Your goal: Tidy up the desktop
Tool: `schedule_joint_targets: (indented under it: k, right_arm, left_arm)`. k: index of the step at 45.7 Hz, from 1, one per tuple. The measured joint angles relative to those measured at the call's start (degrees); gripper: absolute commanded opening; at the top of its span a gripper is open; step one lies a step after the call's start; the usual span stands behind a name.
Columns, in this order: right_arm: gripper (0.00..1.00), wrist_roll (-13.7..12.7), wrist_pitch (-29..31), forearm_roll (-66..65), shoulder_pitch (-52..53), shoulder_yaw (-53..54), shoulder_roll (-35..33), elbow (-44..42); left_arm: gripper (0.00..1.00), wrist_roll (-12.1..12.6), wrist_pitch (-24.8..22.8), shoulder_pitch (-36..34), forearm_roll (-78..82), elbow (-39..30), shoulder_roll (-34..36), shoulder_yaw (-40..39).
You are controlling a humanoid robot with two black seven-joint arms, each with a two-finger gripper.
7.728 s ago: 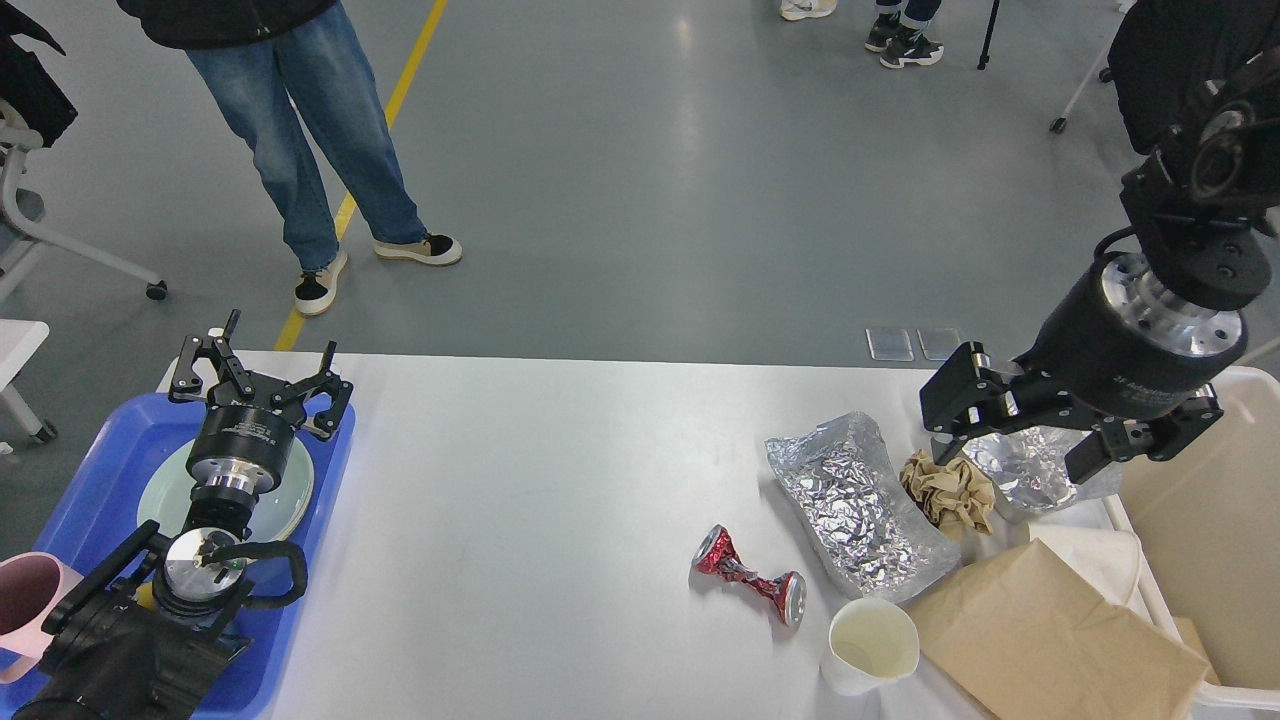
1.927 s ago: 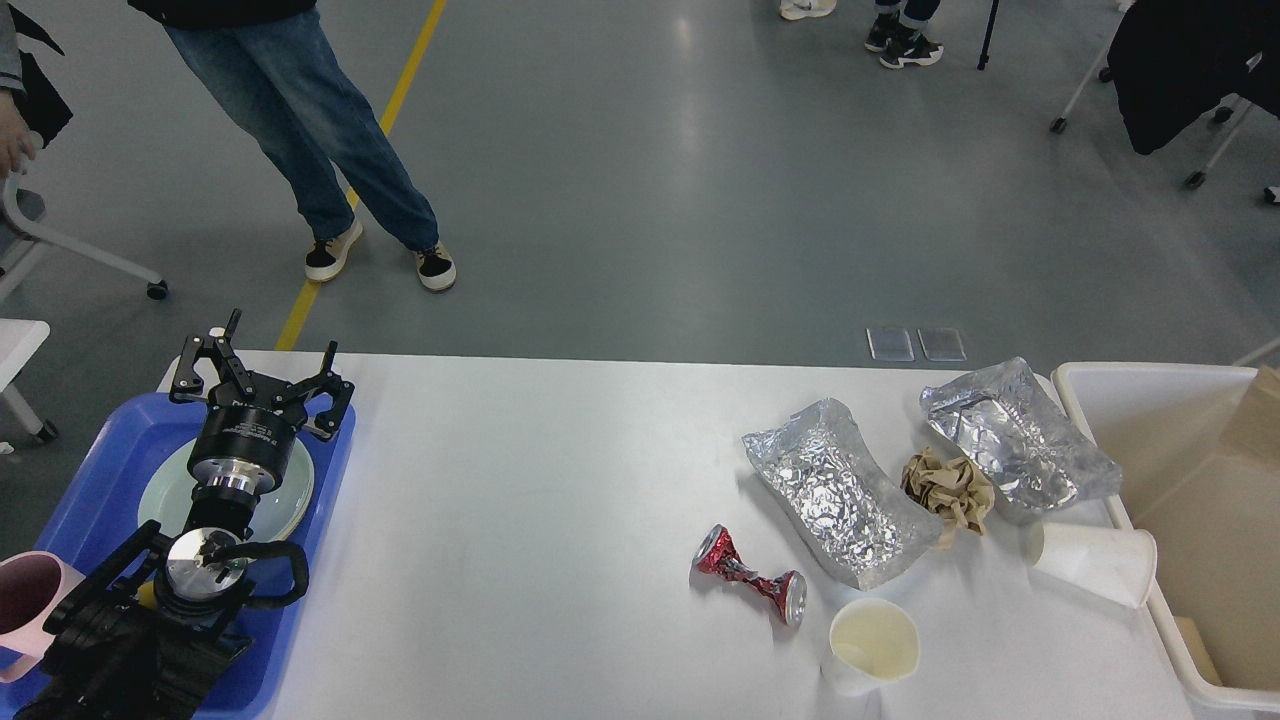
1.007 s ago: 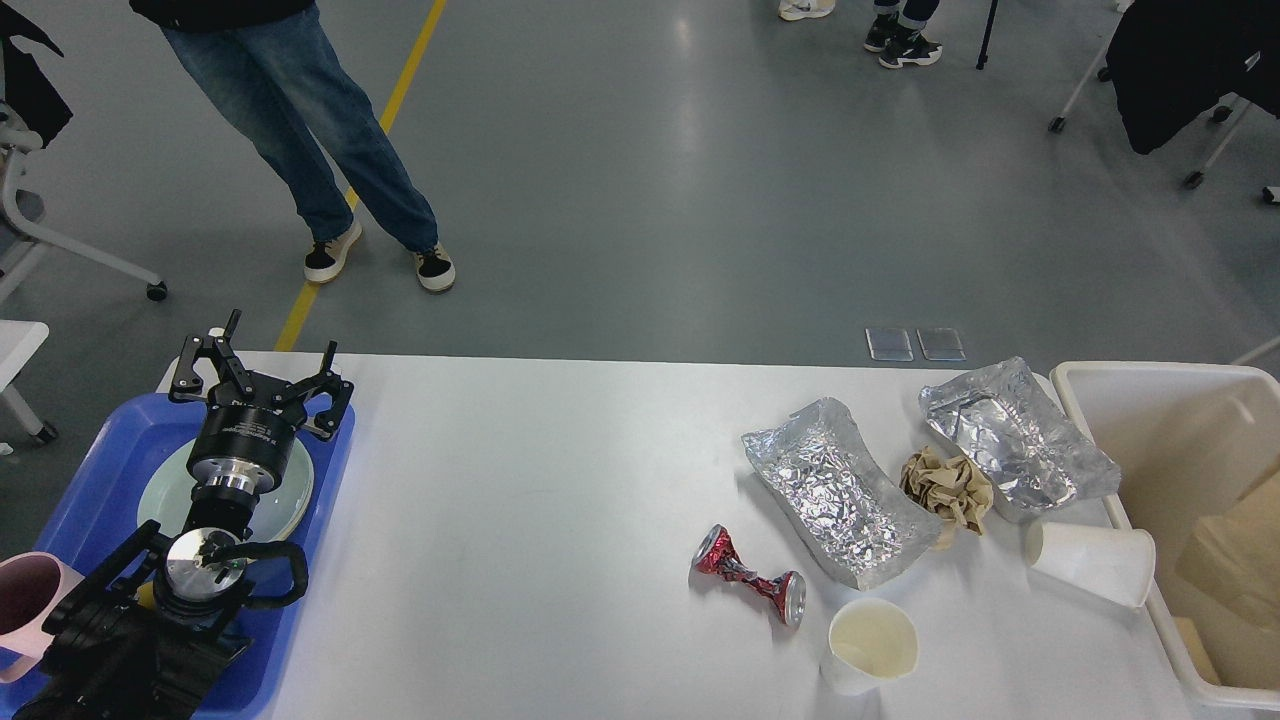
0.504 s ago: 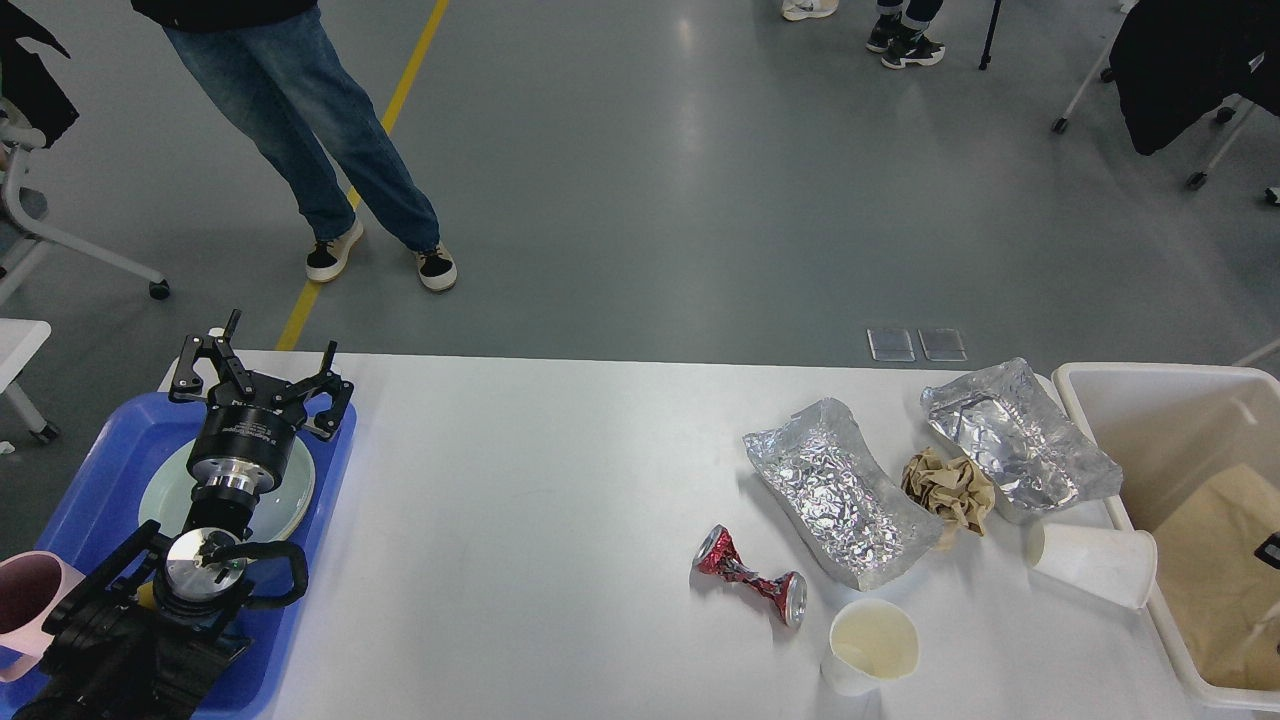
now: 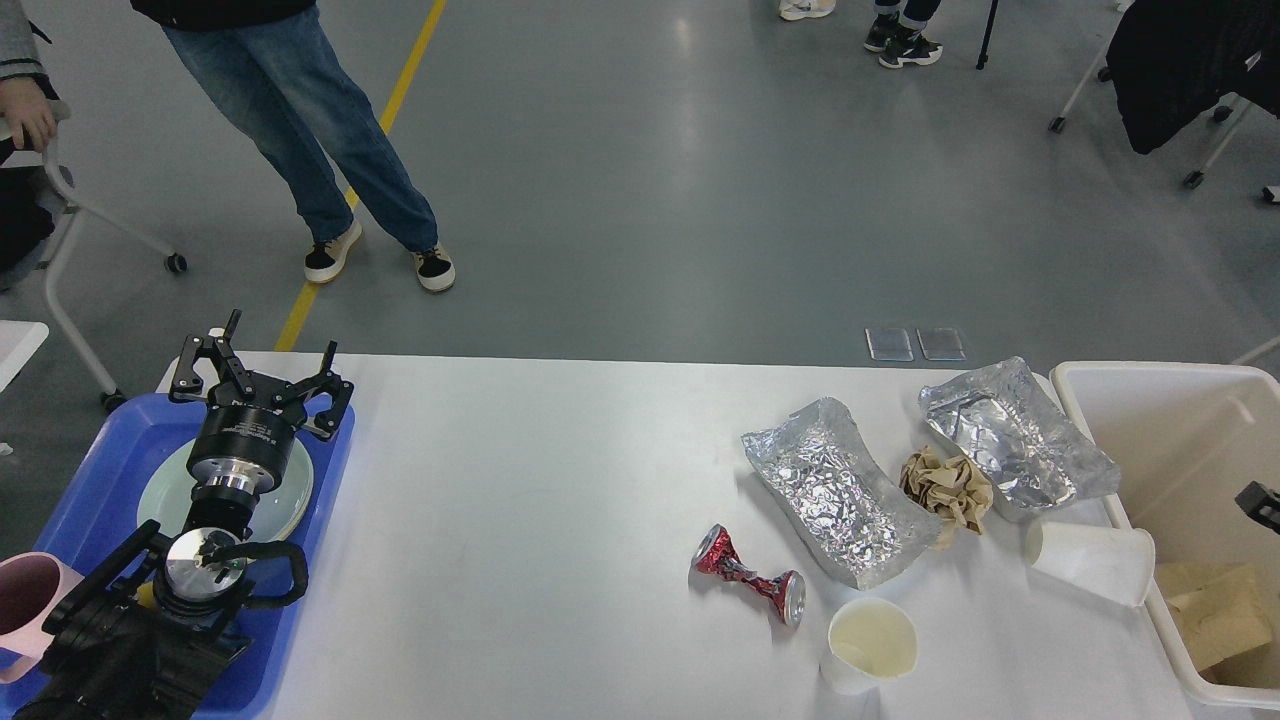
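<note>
Since half a second ago: brown paper sunk lower in cream bin (image 5: 1075, 385) at right edge, folded at its bottom corner; only a dark sliver of right gripper (image 5: 1260, 503) showing there, fingers not tellable. Lower centre on desktop (image 5: 520, 500), which fills the lower frame: upright paper cup (image 5: 870, 645), crushed red can (image 5: 751, 581) just left of it. Right of these, tipped white cup (image 5: 1090, 563). Farther back, two foil trays (image 5: 838, 492) flanking crumpled brown paper ball (image 5: 945, 487). Lower left: left gripper (image 5: 260, 383), fingers spread apart and holding nothing, over pale plate (image 5: 295, 495) in blue tray (image 5: 100, 470); pink mug (image 5: 25, 595) at the edge.
</note>
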Motion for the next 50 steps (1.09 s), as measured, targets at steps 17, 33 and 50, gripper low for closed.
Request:
schedule_joint_targets:
  k: [17,33,50]
  right_arm:
    - [1.0,-2.9,18.5,-6.4,32.3,-16.0,-3.3,25.1]
    - [1.0,-3.0,42.0,-6.1,64.2,-27.7,1.5,44.4]
    - [1.0,-3.1,47.8,-6.6,92.8,-30.9,11.6,73.5]
  left_arm:
    - [0.96,0.0,0.0,0.0,0.0,0.0,0.0,0.0]
    - [0.96,0.0,0.0,0.0,0.0,0.0,0.0,0.0]
    - [0.96,0.0,0.0,0.0,0.0,0.0,0.0,0.0]
